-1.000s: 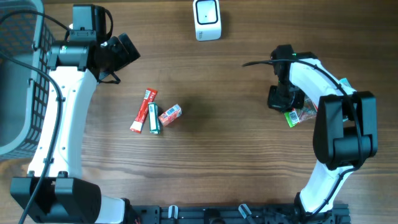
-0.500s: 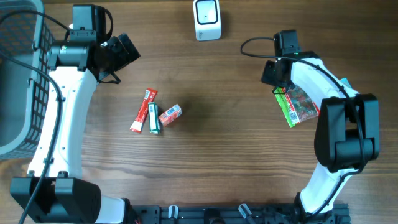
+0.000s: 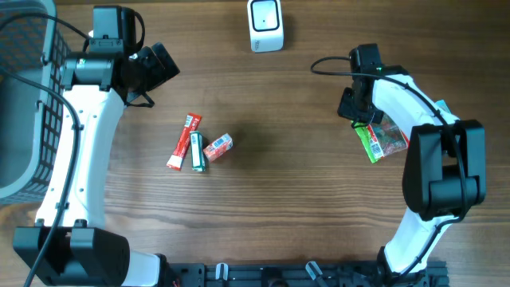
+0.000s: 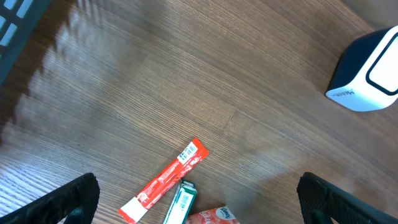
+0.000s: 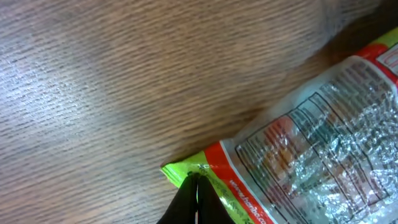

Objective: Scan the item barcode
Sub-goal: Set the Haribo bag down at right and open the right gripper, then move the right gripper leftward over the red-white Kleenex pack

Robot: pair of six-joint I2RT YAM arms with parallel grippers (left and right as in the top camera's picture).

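**A:** Where is the snack packet [image 3: 384,137] sitting?

**B:** It is showing at the right side of the table [image 3: 287,207], well apart from the scanner [image 3: 264,24] standing at the far edge. It is resting on the wood.

**A:** What is the right gripper [image 5: 196,186] doing?

**B:** Its jaws are shut on nothing, just above the packet's green corner.

**A:** And the left gripper [image 3: 158,65]?

**B:** It is hovering with its jaws wide apart, gripping nothing, near the basket [image 3: 24,119].

**A:** Anything else?

**B:** 3 small items are lying left of centre: a red stick [image 3: 184,142], a green stick [image 3: 197,151] touching it, and a red box [image 3: 217,147] just beside them.
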